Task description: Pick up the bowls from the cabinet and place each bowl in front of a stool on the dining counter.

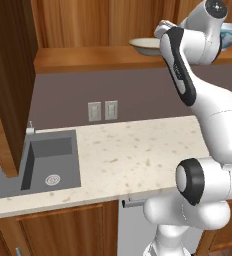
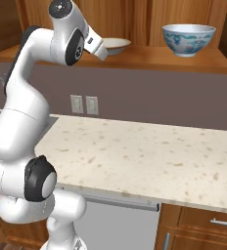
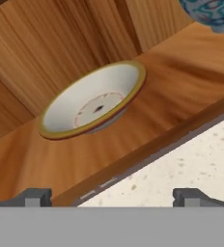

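- My gripper (image 3: 112, 197) stands wide apart and empty, its two dark fingertips (image 3: 33, 197) level with the front edge of the cabinet shelf (image 3: 181, 82), not yet touching anything.
- The cream bowl with the tan rim (image 3: 92, 101) sits on that shelf straight ahead of my hand, well in from the front edge and close to the cabinet's back wall.
- The white bowl with the blue-green pattern (image 2: 188, 39) stands on the same shelf, well apart from the cream one, toward the cabinet's far end as the right base view shows it.
- The cream bowl looks glazed and rigid, so I judge it light but slippery, and likely to chip or break if it drops onto the speckled counter (image 2: 149, 156) below the shelf.
- It is wide and shallow, too broad to span across; I would take it by the rim, one finger inside the wall and one outside, at the part of the rim nearest the shelf's front edge.
- A rim pinch on a thin flared wall may let the bowl tilt or swing, so a firm, deep bite seems wise.
- The patterned bowl is deeper with a steeper wall, which I expect to give a surer rim hold.
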### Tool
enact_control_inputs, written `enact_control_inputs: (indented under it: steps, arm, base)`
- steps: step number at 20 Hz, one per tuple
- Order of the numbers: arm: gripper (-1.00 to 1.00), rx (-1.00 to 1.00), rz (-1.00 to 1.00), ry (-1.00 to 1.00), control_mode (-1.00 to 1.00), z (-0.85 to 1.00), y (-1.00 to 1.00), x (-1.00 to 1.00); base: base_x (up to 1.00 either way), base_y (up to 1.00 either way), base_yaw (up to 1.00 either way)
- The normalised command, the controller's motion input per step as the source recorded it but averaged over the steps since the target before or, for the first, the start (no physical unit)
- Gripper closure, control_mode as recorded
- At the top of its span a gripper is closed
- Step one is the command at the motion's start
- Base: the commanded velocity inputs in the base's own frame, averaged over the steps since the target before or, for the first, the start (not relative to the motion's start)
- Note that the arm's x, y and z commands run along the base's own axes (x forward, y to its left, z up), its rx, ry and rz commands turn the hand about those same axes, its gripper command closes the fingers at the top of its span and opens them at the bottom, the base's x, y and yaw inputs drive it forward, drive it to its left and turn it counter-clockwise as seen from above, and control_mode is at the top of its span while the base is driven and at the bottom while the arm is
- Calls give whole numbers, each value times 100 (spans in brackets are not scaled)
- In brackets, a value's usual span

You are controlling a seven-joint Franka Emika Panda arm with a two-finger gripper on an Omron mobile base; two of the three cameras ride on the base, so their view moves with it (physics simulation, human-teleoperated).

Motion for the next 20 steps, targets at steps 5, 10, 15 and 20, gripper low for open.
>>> enact_control_inputs:
  steps: [5,10,15,20]
  arm:
    - [-100,0,0,-5,-100,-14,-16,24]
    - [-100,0,-1,-5,-100,-16,-23,26]
    - [-100,0,-1,-1,-100,-7,-14,37]
    - [-100,0,-1,0,-100,0,-6,46]
  base:
    - [0,0,0]
    - [0,0,0]
    - [0,0,0]
    - [0,0,0]
